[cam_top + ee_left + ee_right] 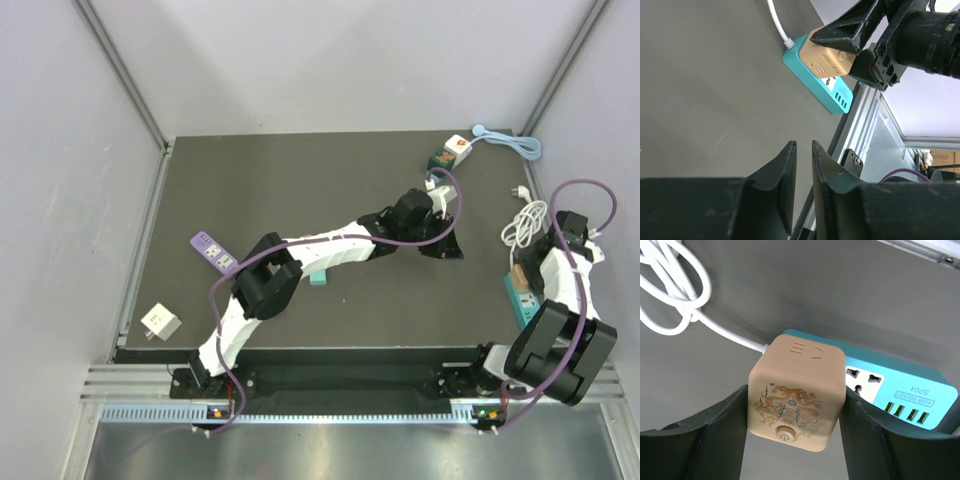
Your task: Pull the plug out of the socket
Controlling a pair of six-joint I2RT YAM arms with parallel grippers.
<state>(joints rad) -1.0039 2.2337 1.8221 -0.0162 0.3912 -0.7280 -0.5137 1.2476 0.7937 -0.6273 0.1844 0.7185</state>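
Bench [300, 200], dark grey, carries the flat teal plastic power strip [900, 385] at its right edge, long axis running near-to-far, sockets facing up. Its far end bears the tan cube-shaped plug [797, 390], apparently not yet unseated, so the pull remains. The right gripper [795, 410] clamps the cube's sides; the left gripper [803, 150], nearly closed, holds nothing.

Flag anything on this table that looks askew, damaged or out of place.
Nothing looks damaged or spilled. The teal power strip lies close to the right edge of the table, its white cord in a loose tangle beside it. The tan cube plug sits on it, clamped by the right hand.
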